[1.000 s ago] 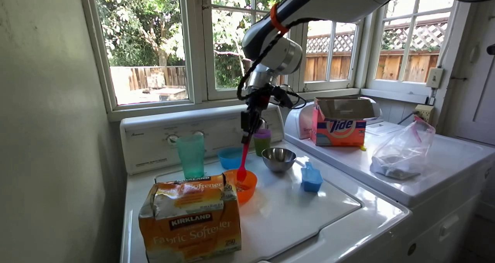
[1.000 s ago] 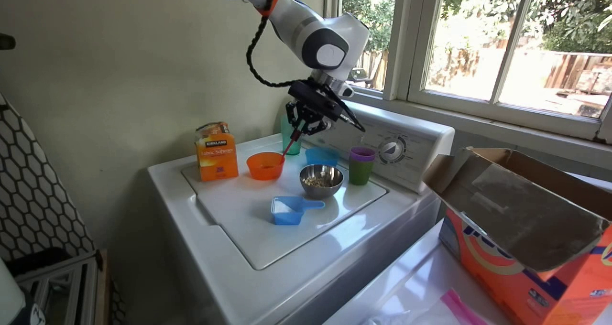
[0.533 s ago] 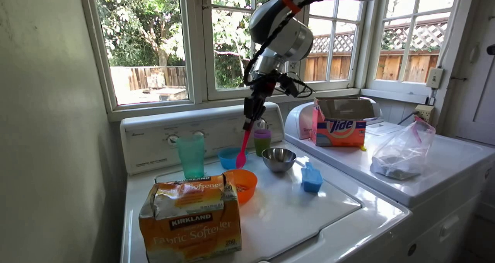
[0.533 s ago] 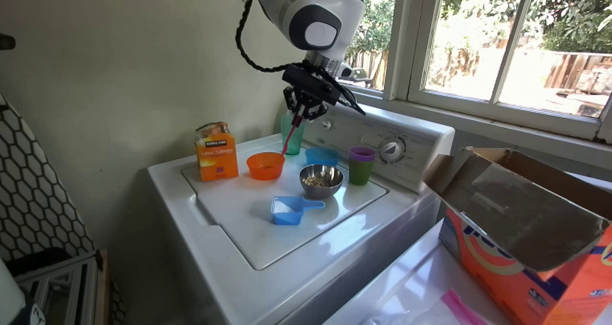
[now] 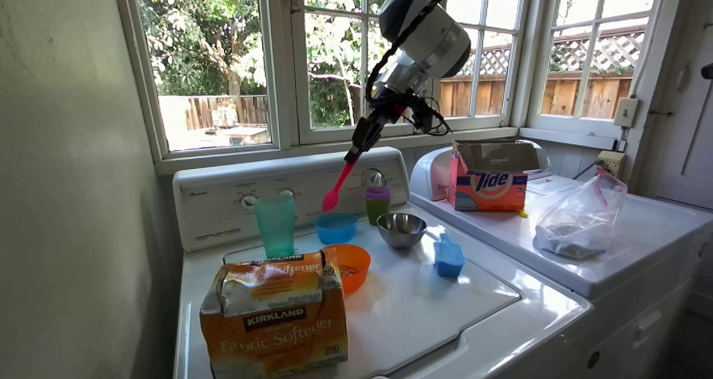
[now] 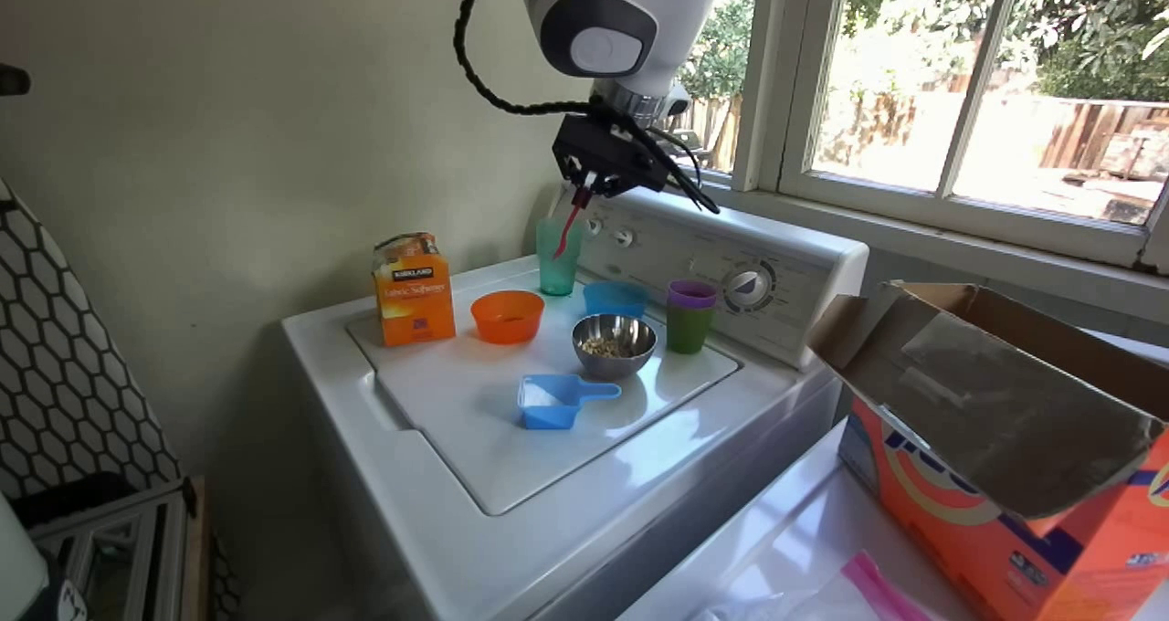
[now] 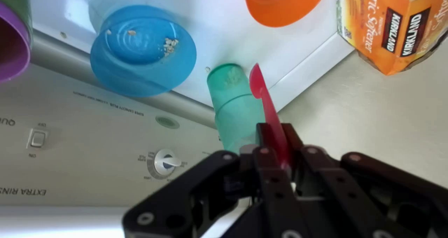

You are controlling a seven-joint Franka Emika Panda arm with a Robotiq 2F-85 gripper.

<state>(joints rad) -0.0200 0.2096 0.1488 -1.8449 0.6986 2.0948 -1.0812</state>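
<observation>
While the gripper (image 7: 276, 133) has the pink spoon (image 5: 334, 194) pinched by its handle, the spoon slants tip-down in midair, well above the lid (image 5: 401, 317). Nearby obstacle: tall green tumbler (image 5: 275, 223); exact gap to spoon, can't tell. Blue bowl (image 5: 336, 233) with crumbs (image 7: 170, 46) sits between tumbler and stacked cups (image 6: 687, 329), all along the back panel (image 5: 312, 195). Orange bowl (image 6: 507, 321) is just beside the softener box (image 6: 418, 306). Metal bowl (image 6: 614, 367) (pale bits (image 6: 601, 347) inside) and blue scoop (image 6: 548, 413) sit toward the second machine (image 5: 490, 239), which carries a detergent box (image 5: 490, 192) and plastic bag (image 5: 582, 223). Edges: panel rises along the back, wall (image 5: 83, 200) runs down the tumbler/box side. Room: gap between blue and orange bowls; widest stretch of lid lies from scoop out to the front edge.
</observation>
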